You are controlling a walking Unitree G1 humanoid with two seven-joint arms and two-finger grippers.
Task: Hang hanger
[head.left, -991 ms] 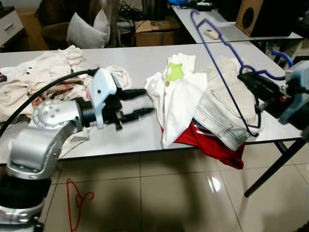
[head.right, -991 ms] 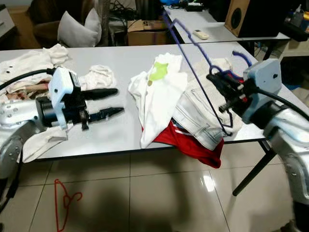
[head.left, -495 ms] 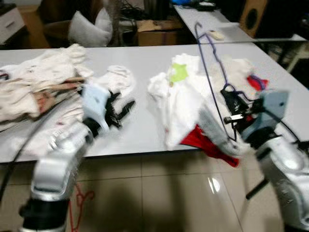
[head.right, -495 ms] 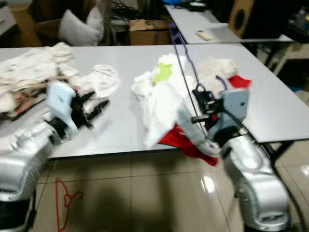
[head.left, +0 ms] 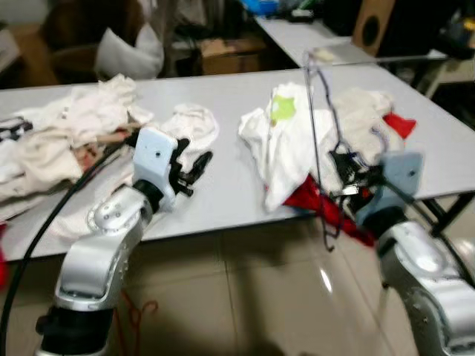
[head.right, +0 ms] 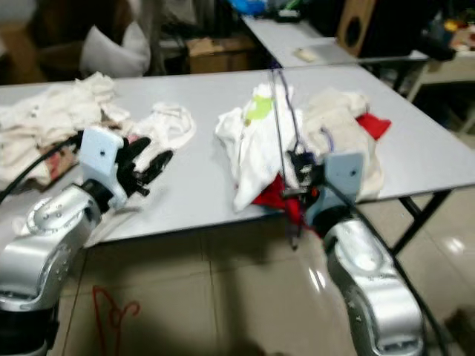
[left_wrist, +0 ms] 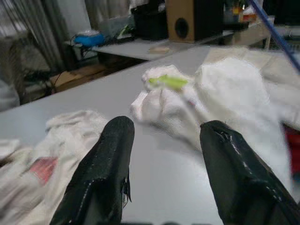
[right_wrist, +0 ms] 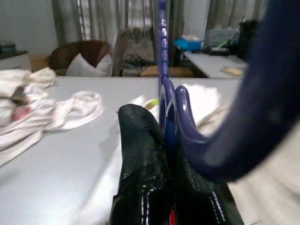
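Observation:
A thin blue wire hanger (head.left: 315,126) stands almost upright at the table's near edge. My right gripper (head.left: 347,167) is shut on its neck. The right wrist view shows the blue hanger (right_wrist: 163,70) pinched between the black fingers (right_wrist: 140,154). One shoulder end of the hanger points up, just in front of a white shirt with a green label (head.left: 284,130). My left gripper (head.left: 191,166) hovers open over the grey table (head.left: 223,96), beside a small white garment (head.left: 191,122). Its two fingers (left_wrist: 108,164) stand wide apart with nothing between them.
A heap of cream clothes (head.left: 59,141) covers the table's left. More cream and red clothes (head.left: 375,119) lie at the right. A red hanger (head.right: 111,315) lies on the tiled floor. Behind are a second table with a speaker (head.left: 371,22), a cardboard box and a pillow (head.left: 126,52).
The view has shifted and blurred. My right gripper has brought the hanger from the right of the clothes pile to the table's near edge, now more upright. The left gripper drew back, still open.

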